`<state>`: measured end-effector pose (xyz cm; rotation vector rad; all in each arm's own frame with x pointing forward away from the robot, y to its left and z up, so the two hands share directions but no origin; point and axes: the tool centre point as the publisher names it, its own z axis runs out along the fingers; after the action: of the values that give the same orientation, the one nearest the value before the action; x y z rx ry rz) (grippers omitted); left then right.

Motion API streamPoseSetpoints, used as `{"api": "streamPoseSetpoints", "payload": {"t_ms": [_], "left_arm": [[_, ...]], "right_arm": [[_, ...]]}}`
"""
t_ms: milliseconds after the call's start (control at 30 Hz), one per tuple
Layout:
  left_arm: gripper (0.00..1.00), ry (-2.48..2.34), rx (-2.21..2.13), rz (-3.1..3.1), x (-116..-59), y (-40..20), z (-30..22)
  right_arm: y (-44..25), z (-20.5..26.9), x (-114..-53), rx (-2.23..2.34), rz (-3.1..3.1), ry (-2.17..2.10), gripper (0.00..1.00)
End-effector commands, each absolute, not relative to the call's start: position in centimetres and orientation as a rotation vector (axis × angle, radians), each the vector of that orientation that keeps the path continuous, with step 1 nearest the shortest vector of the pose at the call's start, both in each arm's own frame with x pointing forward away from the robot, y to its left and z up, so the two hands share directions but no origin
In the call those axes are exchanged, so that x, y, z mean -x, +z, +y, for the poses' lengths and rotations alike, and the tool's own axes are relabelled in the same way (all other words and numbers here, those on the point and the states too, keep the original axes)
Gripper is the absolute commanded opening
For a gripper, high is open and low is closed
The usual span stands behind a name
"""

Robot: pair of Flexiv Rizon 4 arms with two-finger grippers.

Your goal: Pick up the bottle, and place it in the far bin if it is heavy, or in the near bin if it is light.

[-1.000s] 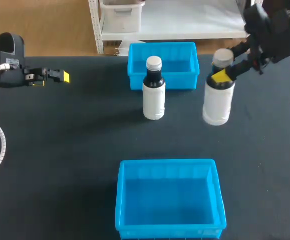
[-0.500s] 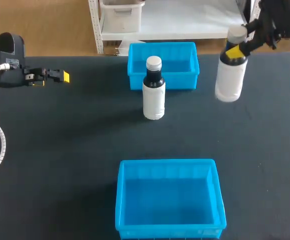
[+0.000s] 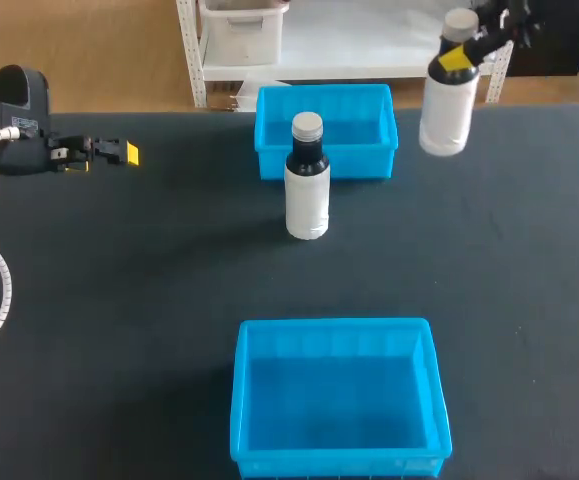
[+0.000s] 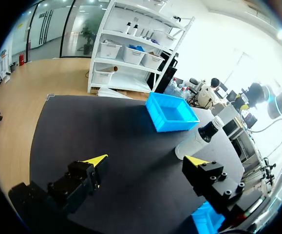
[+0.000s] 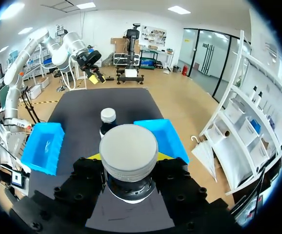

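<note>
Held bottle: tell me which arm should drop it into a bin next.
Right. The right gripper is shut on the held bottle at its neck, in the air beside the far bin. The left gripper is open and empty near the table's left edge, far from that bottle.

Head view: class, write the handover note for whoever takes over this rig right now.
Right gripper: shut on a bottle, holding it by the neck in the air beside the far bin.
Left gripper: open, empty, over the table's left side.
Other bottle: upright in front of the far bin.
Near bin: empty.
Done: pickup. Left: bin the bottle by weight.
</note>
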<state>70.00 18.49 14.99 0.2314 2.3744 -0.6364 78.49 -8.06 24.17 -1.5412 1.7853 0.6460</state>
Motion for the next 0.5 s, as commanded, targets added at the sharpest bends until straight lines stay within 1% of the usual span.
{"api": "streamPoseSetpoints", "payload": {"t_ms": [33, 500], "left_arm": [[1.00, -0.636, -0.231, 2.374, -70.0, 15.0, 18.5], [1.00, -0.636, -0.231, 2.374, -70.0, 15.0, 18.5]], "right_arm": [[24.1, -6.9, -83.3, 1.629, 1.762, 0.785, 0.00], [24.0, -0.5, -88.6, 1.652, 1.734, 0.815, 0.00]]}}
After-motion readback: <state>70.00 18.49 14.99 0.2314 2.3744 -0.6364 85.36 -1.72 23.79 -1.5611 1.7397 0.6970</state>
